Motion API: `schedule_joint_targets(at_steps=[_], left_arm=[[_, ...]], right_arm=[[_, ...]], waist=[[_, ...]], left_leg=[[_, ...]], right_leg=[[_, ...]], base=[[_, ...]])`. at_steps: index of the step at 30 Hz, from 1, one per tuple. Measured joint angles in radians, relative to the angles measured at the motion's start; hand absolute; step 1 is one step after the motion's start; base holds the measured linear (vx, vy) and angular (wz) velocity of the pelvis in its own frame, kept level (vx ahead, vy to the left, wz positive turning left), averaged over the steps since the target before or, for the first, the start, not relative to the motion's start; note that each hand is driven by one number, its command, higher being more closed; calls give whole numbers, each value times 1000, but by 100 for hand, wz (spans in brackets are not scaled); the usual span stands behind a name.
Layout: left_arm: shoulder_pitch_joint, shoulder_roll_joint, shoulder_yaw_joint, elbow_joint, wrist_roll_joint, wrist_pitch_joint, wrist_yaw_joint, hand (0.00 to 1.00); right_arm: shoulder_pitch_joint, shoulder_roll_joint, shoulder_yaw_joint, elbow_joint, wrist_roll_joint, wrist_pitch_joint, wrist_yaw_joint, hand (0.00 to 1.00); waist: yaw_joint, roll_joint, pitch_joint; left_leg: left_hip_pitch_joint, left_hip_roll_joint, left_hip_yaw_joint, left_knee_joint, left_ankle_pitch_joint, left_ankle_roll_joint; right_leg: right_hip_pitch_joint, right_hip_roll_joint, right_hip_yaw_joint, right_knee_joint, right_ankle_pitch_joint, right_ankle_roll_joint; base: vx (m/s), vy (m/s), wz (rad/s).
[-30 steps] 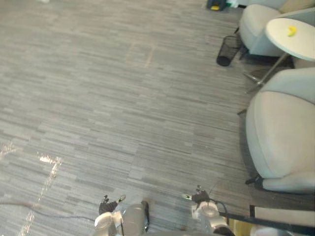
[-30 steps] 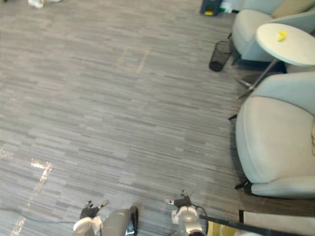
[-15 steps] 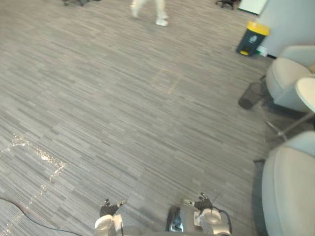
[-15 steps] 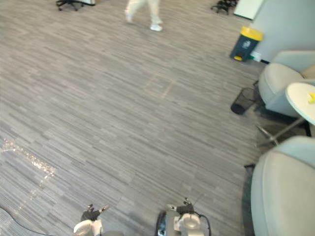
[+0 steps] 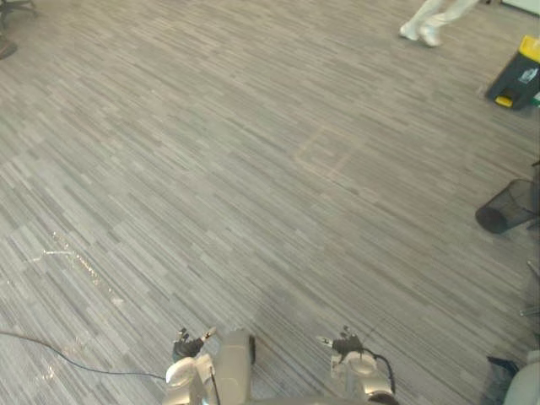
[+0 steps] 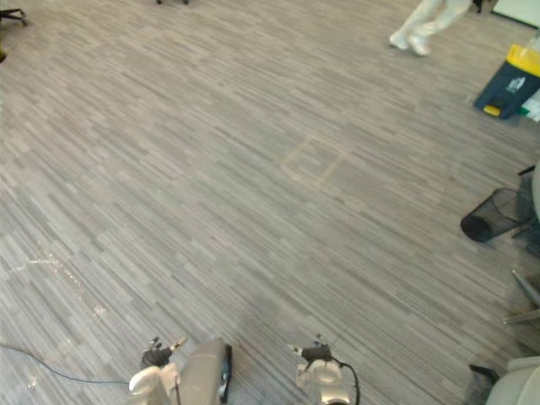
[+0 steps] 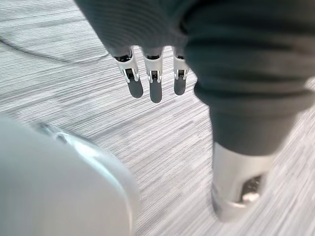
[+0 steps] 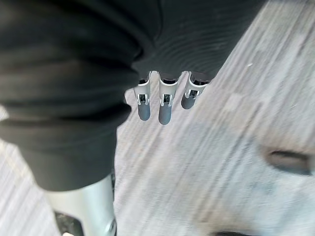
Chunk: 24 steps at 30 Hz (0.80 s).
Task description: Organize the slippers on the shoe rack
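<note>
Both our hands hang low over the grey carpet (image 5: 253, 169): the left hand (image 5: 186, 348) and the right hand (image 5: 345, 345), fingers straight and loose, holding nothing. Far ahead, a person's legs (image 5: 432, 18) are mid-stride near a yellow-lidded bin (image 5: 519, 72); a black mesh basket (image 5: 506, 207) sits at right. Where the slippers are, we cannot tell.

A person (image 5: 430, 18) is cut off by the top edge, legs and white shoes alone being seen. A yellow-lidded bin (image 5: 516, 74) and a black mesh basket (image 5: 504, 207) are clipped by the left eye view's right edge
</note>
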Motion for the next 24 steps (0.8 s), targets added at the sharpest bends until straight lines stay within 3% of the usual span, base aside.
schedule_joint_targets(at_steps=[1,3,5,7,9,10,13,14,15,16,17,18,19,21,23,24], left_arm=[[-6,7,3,8,0,0,0,0],[-9,8,6,15,1,-1,1,0],[-30,19,2,59,2,8,0,0],[-35,19,3,86,3,13,1,0],[-36,8,3,90,2,14,0,0],[-42,3,3,91,2,13,0,0],[-73,0,3,125,2,15,0,0],[-76,1,2,136,3,17,-1,0],[-75,5,2,145,3,19,-1,0],[-75,5,2,145,3,20,-2,0],[-71,4,2,145,5,20,-2,0],[-54,4,1,146,6,21,-3,0],[-49,5,2,148,18,24,-3,0],[-50,3,7,150,29,26,-3,0],[-44,-8,38,151,44,32,-4,0],[-35,-5,48,144,44,32,-4,0]], right_arm=[[5,0,1,-1,0,4,2,0],[12,1,-20,-14,-11,5,1,0],[17,0,-41,-16,-21,6,4,0],[37,0,-42,-15,-22,6,11,0],[58,1,-40,-16,-22,5,12,0],[61,0,-41,-17,-22,5,12,0],[53,1,-56,-40,-22,4,16,0],[55,1,-71,-48,-22,3,17,0],[54,1,-99,-45,-22,3,17,0],[53,1,-106,-46,-22,3,17,0],[49,0,-115,-47,-22,4,18,0],[46,1,-118,-49,-23,4,18,0],[52,2,-120,-41,-24,7,20,0],[45,3,-109,-31,-25,7,26,0],[37,2,-84,-15,-23,9,31,0],[32,2,-66,-3,-23,14,33,0]], waist=[[5,-27,-14],[22,-49,-25],[12,-48,-22],[10,-39,-15],[-4,-25,-17],[-18,-22,-19],[-43,-25,-8],[-46,-24,-8],[-49,-27,-10],[-52,-27,-10],[-61,-23,-12],[-87,-5,-34],[-96,7,-52],[-86,25,-63],[-81,60,-54],[-78,68,-50]], left_leg=[[11,-22,34,5,-49,14],[44,-40,72,21,-98,56],[140,-65,75,9,-142,91],[299,-81,65,-50,-161,101],[438,-81,62,-140,-161,101],[489,-79,59,-185,-171,113],[595,-67,42,-249,-241,91],[617,-61,40,-256,-260,77],[700,-54,40,-316,-278,59],[717,-54,38,-335,-280,55],[753,-49,30,-373,-285,45],[781,-27,-6,-386,-287,26],[774,-4,-44,-346,-277,7],[705,14,-87,-166,-224,-65],[552,22,-99,208,4,-92],[503,43,-74,334,-13,-83]], right_leg=[[-2,-38,15,25,13,-2],[-64,-88,57,186,39,26],[-166,-112,117,514,115,59],[-262,-106,151,833,118,67],[-369,-100,99,956,99,51],[-437,-93,59,953,82,40],[-598,-72,-73,769,65,28],[-617,-60,-114,679,74,30],[-629,-22,-168,434,135,17],[-631,-15,-175,381,151,10],[-635,5,-185,313,190,-22],[-629,36,-185,301,260,-94],[-627,55,-184,318,282,-144],[-597,80,-197,319,233,-152],[-490,125,-150,249,198,-150],[-428,149,-122,213,196,-152]], base=[[624,276,-32],[688,322,-26],[577,272,-5],[566,202,-11],[439,133,-5],[416,77,13],[377,26,8],[605,-17,4],[451,-20,7],[610,-52,16],[513,-73,45],[811,-129,57],[726,-116,43],[709,-148,-3],[625,-103,-48],[688,17,-77]])
